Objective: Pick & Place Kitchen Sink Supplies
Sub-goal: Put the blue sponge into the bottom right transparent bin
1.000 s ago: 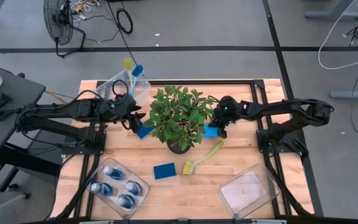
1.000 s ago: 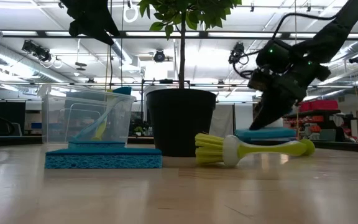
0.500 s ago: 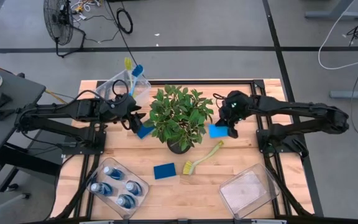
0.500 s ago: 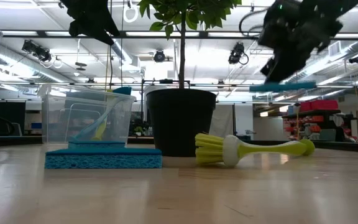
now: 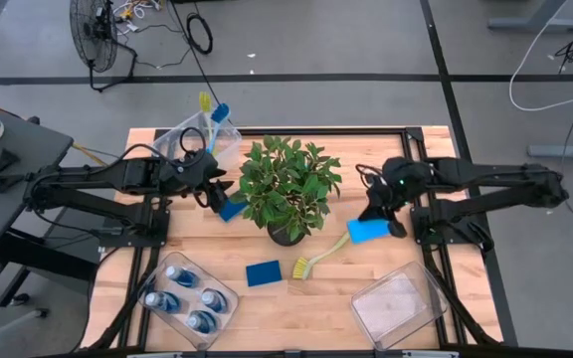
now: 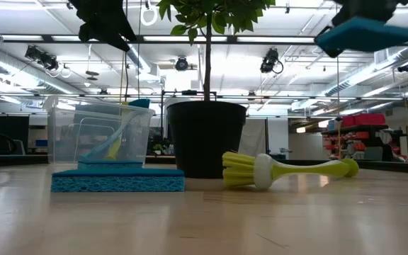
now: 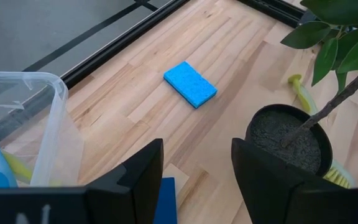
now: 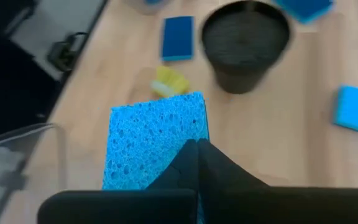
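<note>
My right gripper [image 5: 379, 211] hangs high over the table, right of the potted plant [image 5: 286, 189], shut on a blue sponge [image 5: 368, 231]. The low view shows this sponge [image 6: 363, 32] well above the table top. My left gripper [image 5: 211, 195] stands open left of the plant, above a second blue sponge [image 5: 232, 210] that lies flat. A third sponge [image 5: 264, 272] and a yellow-green brush [image 5: 321, 256] lie on the wood nearer the front. Blue bottles stand in a clear bin [image 5: 187, 298] at the near left. My right gripper pinches the blue sponge at one short end [image 8: 188, 146] between its two shut fingers. The fingers slant down from the table's right. The sponge sticks out ahead of them, lifted clear of the table and about level.
A clear bin [image 5: 199, 134] with brushes stands at the far left, and an empty clear bin [image 5: 398, 303] at the near right. The plant's dark pot [image 6: 205, 138] stands mid-table, with the brush [image 6: 282, 170] lying beside it.
My right gripper has risen from the table beside the plant and drawn back toward the table's right edge, staying shut. The blue sponge has gone up with it, from lying on the wood to hanging clear, high above the brush.
</note>
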Robot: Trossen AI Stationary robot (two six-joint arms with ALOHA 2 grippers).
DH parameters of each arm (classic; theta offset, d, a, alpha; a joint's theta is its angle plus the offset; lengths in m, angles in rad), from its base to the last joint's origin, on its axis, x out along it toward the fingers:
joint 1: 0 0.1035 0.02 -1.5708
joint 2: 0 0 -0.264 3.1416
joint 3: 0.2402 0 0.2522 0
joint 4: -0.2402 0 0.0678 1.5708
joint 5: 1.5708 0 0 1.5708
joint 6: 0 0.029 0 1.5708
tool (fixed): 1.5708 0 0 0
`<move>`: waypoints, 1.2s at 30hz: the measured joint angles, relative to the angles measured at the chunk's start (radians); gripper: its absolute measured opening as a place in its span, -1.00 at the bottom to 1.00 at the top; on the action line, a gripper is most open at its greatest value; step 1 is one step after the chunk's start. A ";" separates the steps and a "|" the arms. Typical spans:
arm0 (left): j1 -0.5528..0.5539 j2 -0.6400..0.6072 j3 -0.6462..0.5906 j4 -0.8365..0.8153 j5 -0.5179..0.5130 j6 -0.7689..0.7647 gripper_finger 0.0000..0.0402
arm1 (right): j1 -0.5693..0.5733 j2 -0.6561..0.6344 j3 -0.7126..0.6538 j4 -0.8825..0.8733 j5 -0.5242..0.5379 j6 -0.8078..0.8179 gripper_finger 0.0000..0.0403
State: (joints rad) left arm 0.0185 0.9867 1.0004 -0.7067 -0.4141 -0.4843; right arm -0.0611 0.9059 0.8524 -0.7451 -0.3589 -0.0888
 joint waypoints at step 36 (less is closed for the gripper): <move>0.000 0.000 0.000 0.001 0.000 0.007 -0.03 | 0.794 0.233 0.000 0.331 0.237 0.544 -1.00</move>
State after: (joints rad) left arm 0.0185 0.9867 1.0008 -0.7059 -0.4137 -0.4773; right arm 0.7330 1.1384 0.8528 -0.4140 -0.1215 0.4549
